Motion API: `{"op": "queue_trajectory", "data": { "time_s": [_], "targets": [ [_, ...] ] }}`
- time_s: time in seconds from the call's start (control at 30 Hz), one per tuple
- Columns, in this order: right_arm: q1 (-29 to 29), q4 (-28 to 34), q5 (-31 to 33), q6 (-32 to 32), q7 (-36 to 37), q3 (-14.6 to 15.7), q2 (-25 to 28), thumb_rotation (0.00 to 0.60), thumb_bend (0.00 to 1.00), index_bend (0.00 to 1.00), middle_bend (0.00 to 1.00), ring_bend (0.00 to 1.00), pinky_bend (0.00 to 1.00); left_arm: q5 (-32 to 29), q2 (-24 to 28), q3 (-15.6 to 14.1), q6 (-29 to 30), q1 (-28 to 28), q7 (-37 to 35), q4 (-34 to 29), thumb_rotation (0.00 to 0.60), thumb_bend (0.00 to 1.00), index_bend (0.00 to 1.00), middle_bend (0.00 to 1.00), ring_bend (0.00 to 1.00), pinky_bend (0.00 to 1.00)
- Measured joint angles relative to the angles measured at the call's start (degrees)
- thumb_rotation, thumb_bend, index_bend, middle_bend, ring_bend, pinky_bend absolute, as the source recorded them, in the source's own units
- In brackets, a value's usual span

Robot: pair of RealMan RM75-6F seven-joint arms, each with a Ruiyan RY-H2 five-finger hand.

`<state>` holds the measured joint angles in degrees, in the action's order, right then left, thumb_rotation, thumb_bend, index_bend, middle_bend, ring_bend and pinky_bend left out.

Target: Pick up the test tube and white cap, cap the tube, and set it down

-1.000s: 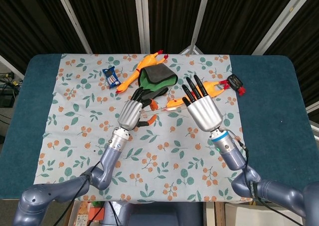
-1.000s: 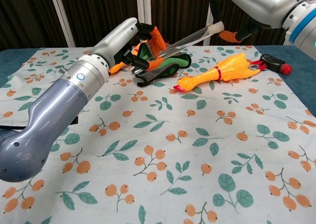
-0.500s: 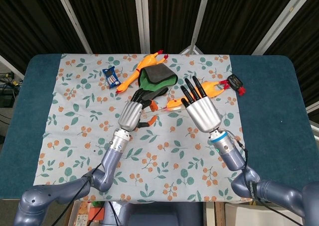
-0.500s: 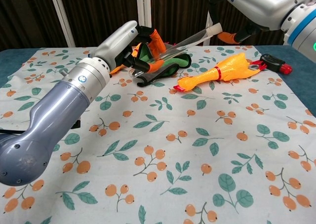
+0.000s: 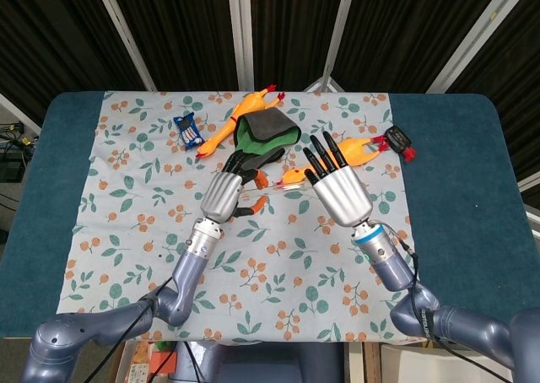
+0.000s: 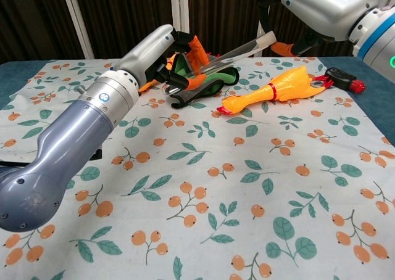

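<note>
My left hand [image 5: 221, 196] [image 6: 154, 49] grips a clear test tube [image 6: 234, 50] near its lower end and holds it above the cloth. The tube slants up to the right in the chest view. In the head view only a short piece of the test tube [image 5: 253, 204] shows beside the left hand. A white cap [image 6: 267, 37] sits at the tube's upper end, not gripped by my open right hand [image 6: 321, 5]. From the head camera, the right hand [image 5: 337, 191] shows its back, fingers pointing away, and hides the cap.
On the floral cloth [image 5: 278, 265] lie two orange rubber chickens [image 5: 240, 117] [image 6: 278, 86], a green and black pouch [image 5: 266, 134], a small blue item [image 5: 189, 132] and a red and black tool [image 6: 338, 79]. Dark blue table [image 5: 456, 172] surrounds the cloth.
My right hand has shifted slightly toward the left hand and nearer to me. The tube stays held by my left hand only, at much the same slant.
</note>
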<state>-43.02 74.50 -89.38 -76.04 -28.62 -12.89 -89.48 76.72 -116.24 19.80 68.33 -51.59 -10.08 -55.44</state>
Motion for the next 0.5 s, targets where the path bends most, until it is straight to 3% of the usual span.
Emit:
{"op": "queue_trajectory", "data": {
  "time_s": [0.5],
  "targets": [
    [0.09,0.67,-0.26,0.05,-0.19,0.13,0.06,0.600,0.36,0.58,0.25,0.04,0.00,-0.52,-0.67,0.88,0.18,-0.32,0.79,-0.43,0.600,0.76,0.63,0.65,0.14,0.00]
  ]
}}
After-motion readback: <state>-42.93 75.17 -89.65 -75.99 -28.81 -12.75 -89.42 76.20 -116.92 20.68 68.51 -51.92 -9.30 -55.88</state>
